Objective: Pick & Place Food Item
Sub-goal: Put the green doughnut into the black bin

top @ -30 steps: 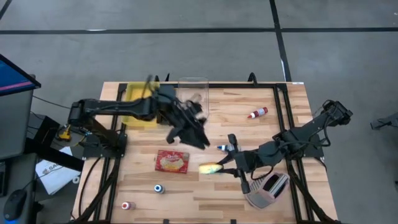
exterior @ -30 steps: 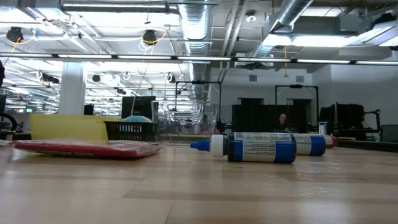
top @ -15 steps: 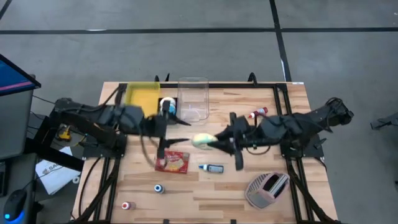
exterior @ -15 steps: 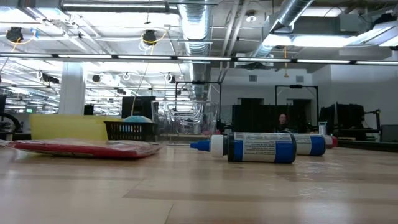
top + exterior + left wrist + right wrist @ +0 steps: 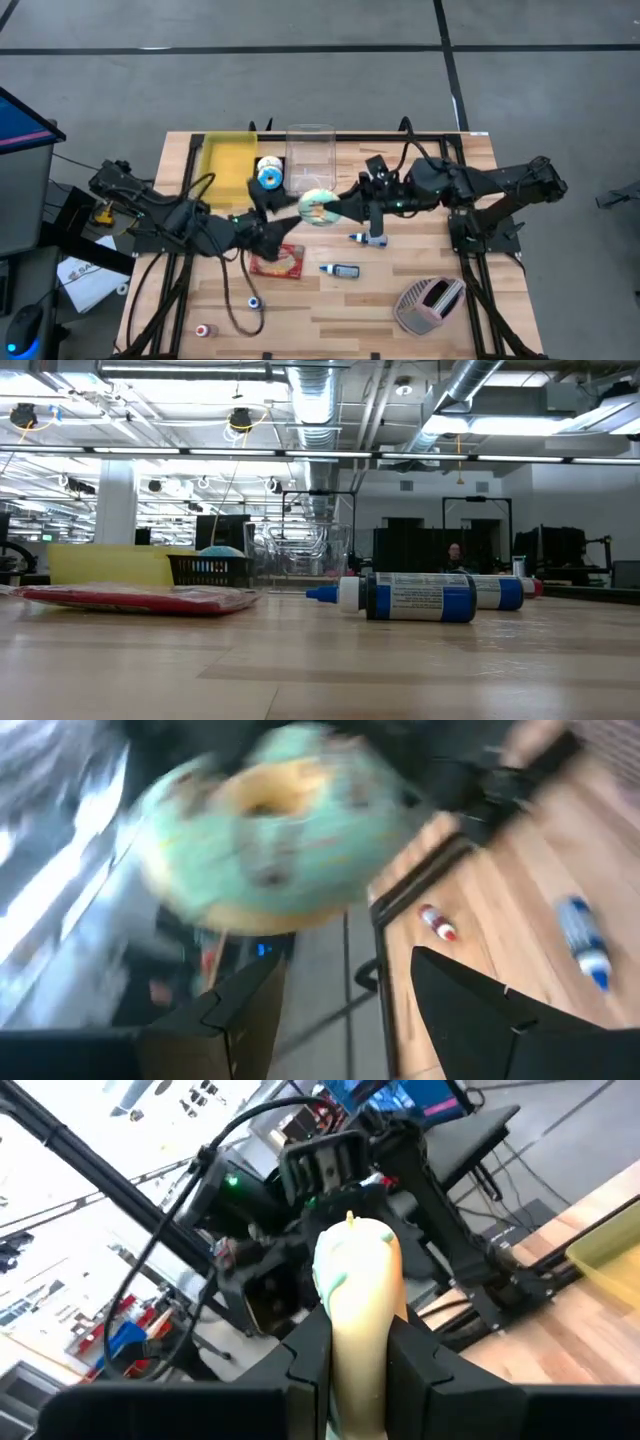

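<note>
Your right gripper [image 5: 338,208] has its fingers clamped on the donut [image 5: 318,207], a mint-frosted ring with dark sprinkles, and holds it in the air above the middle of the counter [image 5: 440,250]. In the right wrist view the donut [image 5: 357,1295] stands on edge between the two fingers, pinched across its thickness, which probably keeps the ring from swinging and leaves its broad faces free.

Your left gripper [image 5: 268,236] faces it with fingers spread wide and nothing between them. In the left wrist view the donut [image 5: 262,840] fills the space just ahead of those open fingertips [image 5: 455,982], not yet between them. Judging by this, you are setting up a hand-over: one arm offers the donut edge-on, the other waits open to take it. If the left fingers close on the frosted face instead of across the rim, the soft ring may squash or slip.

Containers: a clear tub [image 5: 310,158] stands beyond the donut, away from both sets of fingers; I cannot tell whether anything is in it. A yellow tray [image 5: 226,158] sits beside the tub and looks empty. A black basket holding a blue-frosted donut and a white one stands between them. Below the fingers lie a red packet [image 5: 276,259] and small bottles [image 5: 342,270], all loose on the counter.
</note>
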`<state>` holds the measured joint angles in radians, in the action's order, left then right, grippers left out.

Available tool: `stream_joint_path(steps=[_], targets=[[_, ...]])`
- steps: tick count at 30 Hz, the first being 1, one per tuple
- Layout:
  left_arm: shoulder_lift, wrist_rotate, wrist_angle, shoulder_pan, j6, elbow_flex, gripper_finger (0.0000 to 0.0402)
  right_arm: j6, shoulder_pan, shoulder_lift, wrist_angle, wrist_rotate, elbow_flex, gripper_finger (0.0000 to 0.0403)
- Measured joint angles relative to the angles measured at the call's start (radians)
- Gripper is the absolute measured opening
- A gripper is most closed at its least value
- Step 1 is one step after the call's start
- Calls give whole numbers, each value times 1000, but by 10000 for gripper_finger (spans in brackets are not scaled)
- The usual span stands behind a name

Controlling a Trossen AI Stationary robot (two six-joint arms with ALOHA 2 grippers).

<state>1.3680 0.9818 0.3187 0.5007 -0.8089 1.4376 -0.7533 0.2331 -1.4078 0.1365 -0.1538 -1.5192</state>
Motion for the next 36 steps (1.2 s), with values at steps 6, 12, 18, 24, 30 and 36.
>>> stream_joint_path(steps=[6, 12, 18, 24, 30, 36], targets=[[-123, -72, 92, -91, 735, 0, 214, 187, 12, 3, -2, -5, 0, 56], [-194, -336, 37, -166, 1014, -42, 214, 335, 46, -1, 118, -188, 0, 56], [-164, -231, -171, -124, 854, -112, 222, 445, 51, -1, 128, -404, 1, 56], [-56, -59, -413, -113, 579, -142, 233, 492, 38, 0, 82, -457, 1, 56], [14, -27, -576, -146, 502, -142, 254, 492, 26, 0, 62, -451, 1, 56], [20, -19, -618, -176, 448, -142, 259, 488, 27, 0, 55, -432, 1, 56]])
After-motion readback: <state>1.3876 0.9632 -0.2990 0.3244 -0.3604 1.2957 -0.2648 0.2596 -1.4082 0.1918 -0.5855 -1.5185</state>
